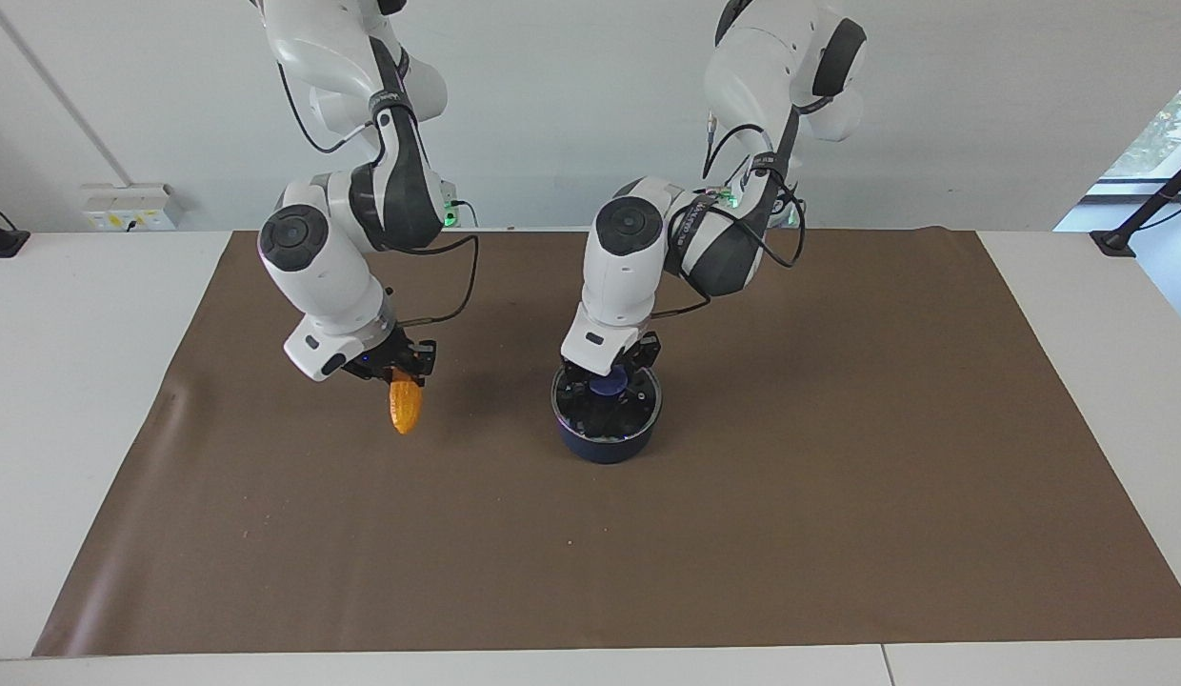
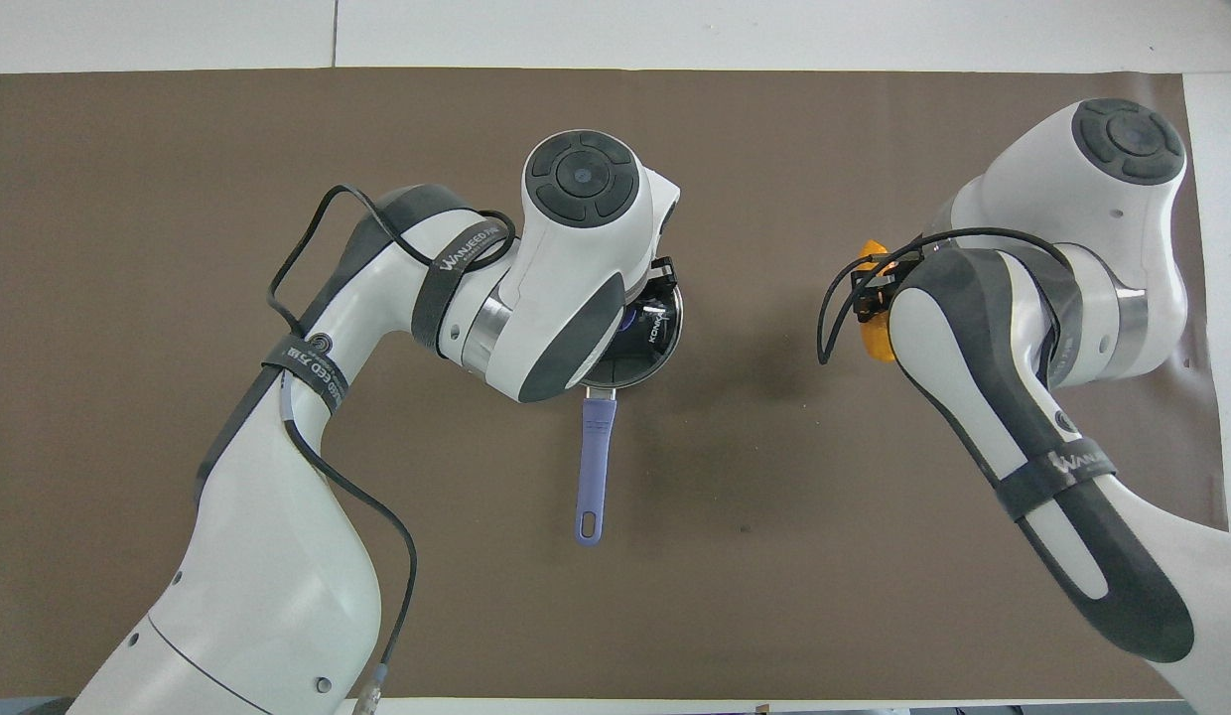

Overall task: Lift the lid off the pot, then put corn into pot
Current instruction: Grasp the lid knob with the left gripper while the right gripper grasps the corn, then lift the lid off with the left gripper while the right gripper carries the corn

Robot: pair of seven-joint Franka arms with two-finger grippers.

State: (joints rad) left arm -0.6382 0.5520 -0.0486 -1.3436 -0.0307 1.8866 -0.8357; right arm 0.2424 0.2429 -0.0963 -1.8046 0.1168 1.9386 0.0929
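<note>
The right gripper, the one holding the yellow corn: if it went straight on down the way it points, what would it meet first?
Probably just the brown table mat. The right gripper points down with the bumpy yellow-orange corn cob hanging below, so the cob's long side would touch first.

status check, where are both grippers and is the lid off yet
Left gripper down at the lid knob, lid still on the pot. Right gripper shut on the corn, up over the mat. Nothing between them.
</note>
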